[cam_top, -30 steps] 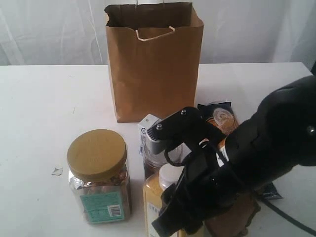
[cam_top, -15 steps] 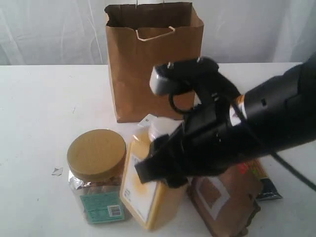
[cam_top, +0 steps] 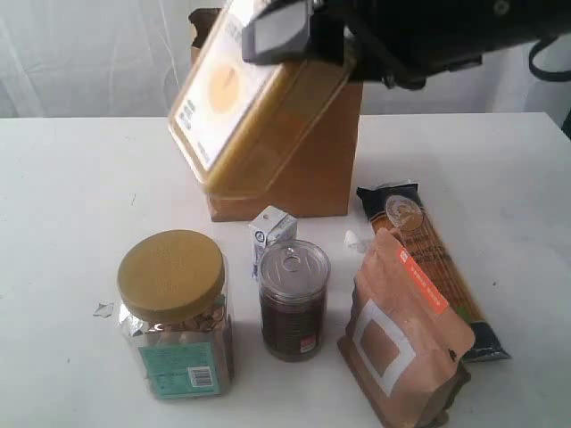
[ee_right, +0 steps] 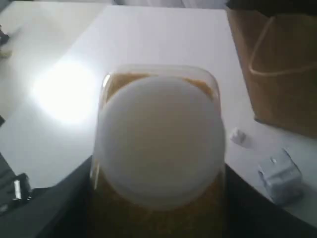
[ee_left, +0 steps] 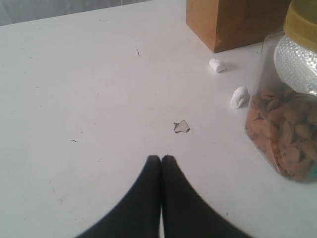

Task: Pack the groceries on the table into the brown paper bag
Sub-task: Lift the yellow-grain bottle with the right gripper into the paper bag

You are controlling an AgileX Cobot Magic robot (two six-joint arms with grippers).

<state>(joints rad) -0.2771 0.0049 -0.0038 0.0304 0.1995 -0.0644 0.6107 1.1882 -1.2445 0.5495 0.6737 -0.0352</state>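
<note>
Right claw [ee_right: 158, 218]: you have it clamped on the white-capped yellow-grain bottle [cam_top: 254, 111], jaws held part-way apart by the bottle's sides. The bottle is off the table [cam_top: 71, 196], tilted, in front of the upper face of the brown paper bag [cam_top: 326, 169] and not inside it.

Left claw [ee_left: 161, 160]: pinched together, empty, over bare tabletop near the tan-lidded jar [cam_top: 174, 312]; only your left wrist view shows it.

Only the right wrist view shows the cap end-on. Only the exterior view shows the pull-tab tin can [cam_top: 294, 299], windowed pouch [cam_top: 406, 348] and spaghetti pack [cam_top: 428, 259].
</note>
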